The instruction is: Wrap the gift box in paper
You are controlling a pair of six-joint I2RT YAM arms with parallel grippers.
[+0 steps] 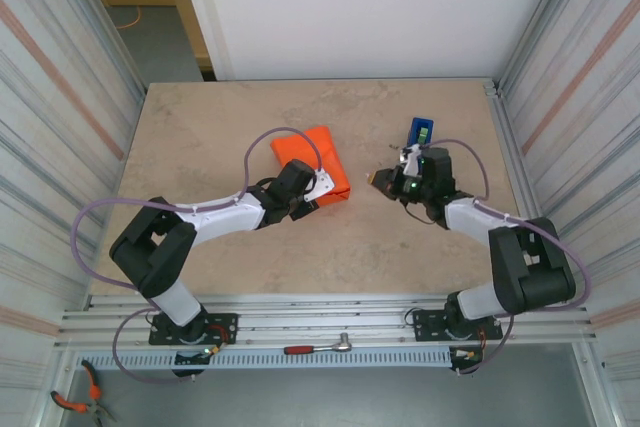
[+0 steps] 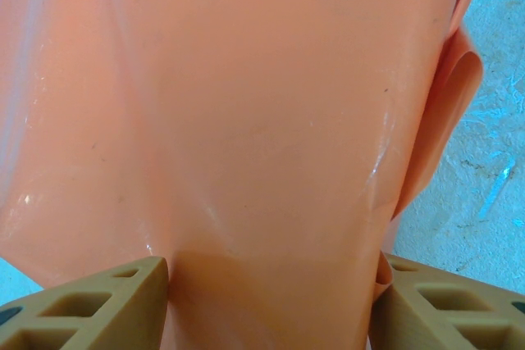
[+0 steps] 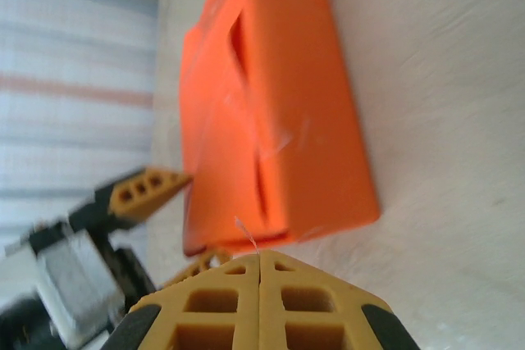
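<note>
**Orange parcel at table centre, tape dispenser to its right**

The work surface is a beige, stone-patterned tabletop (image 1: 200, 137), matte and lightly veined. Ribbed, pale panels in aluminium frames (image 1: 50, 87) close it in on the left and right, and a plain white wall (image 1: 360, 7) stands behind it. At the far left corner there is an opening onto a grey floor (image 1: 150, 32) beside wood-coloured panelling. A slotted metal rail (image 1: 330, 322) runs along the near edge and carries both arm bases. A ratchet wrench with a red handle (image 1: 320, 347) lies on it. Orange-handled pliers (image 1: 75, 399) sit at the bottom left, below the table.

The paper (image 1: 305, 152), bright orange and glossy, is folded into a flat, box-shaped parcel just left of the table's centre. The gift box is covered by it. The left gripper (image 1: 326, 191) is at the parcel's near end with its jaws apart. In the left wrist view, its tan fingers (image 2: 98, 305) are on either side of the paper, not clamping it.

The right gripper (image 1: 378, 179) is to the right of the parcel and apart from it. Its jaws are closed tip to tip, and a thin pale wisp stands up from them.

A blue tape dispenser (image 1: 419, 133) with a green roll stands beyond the right gripper. Any lettering on it is too small to read.
</note>
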